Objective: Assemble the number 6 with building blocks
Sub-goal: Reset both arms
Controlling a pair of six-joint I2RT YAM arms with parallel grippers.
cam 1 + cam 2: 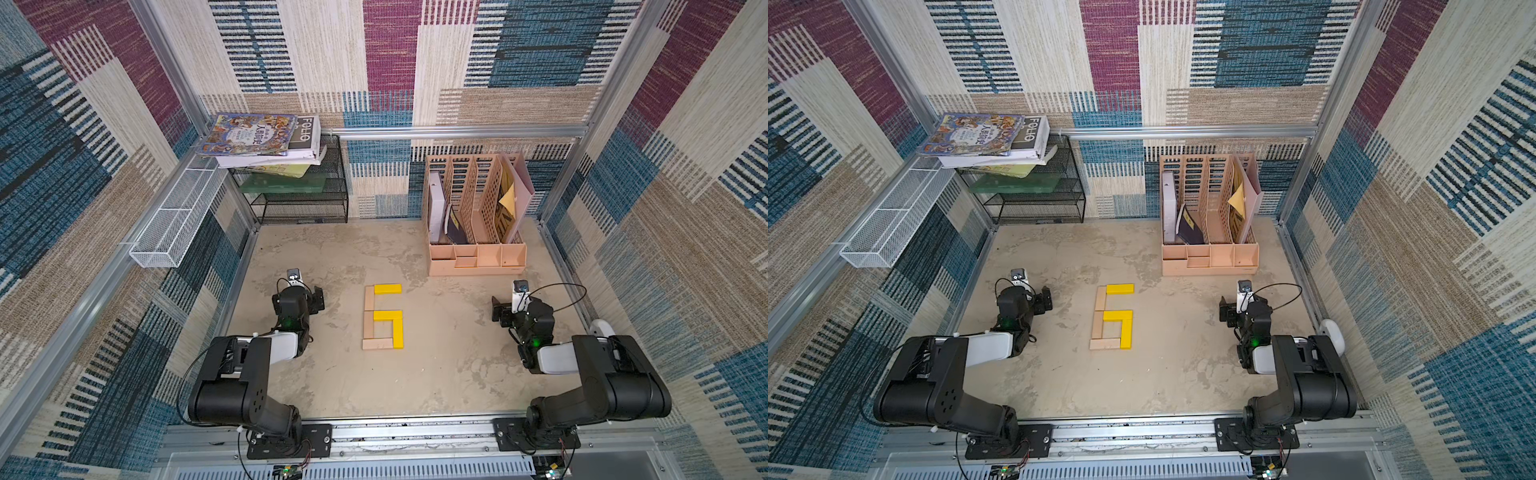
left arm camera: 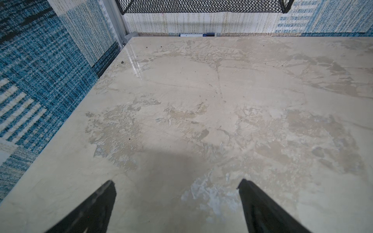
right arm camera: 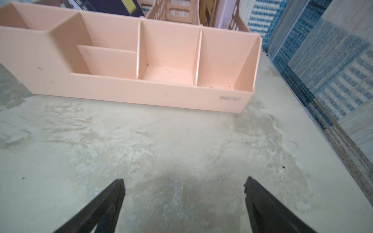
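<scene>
Number 6 [image 1: 383, 316] looks finished; my left hand [image 2: 177, 181] and right hand [image 3: 184, 179] hang wide, empty; I'd retreat without brushing it.

Bare tabletop [image 1: 436, 374] flanks the number 6 [image 1: 386, 315]; file organiser [image 1: 478, 262] and mesh rack [image 1: 303, 208] crowd the far edge.

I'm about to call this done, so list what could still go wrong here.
1. The 6 is only loose blocks butted together; an arm swinging home across the table could knock it apart.
2. The left fingers and right fingers stand open either side of it; drifting inward, they could clip a block.
3. Neither wrist view shows the 6, so a shift might go unseen there.
</scene>
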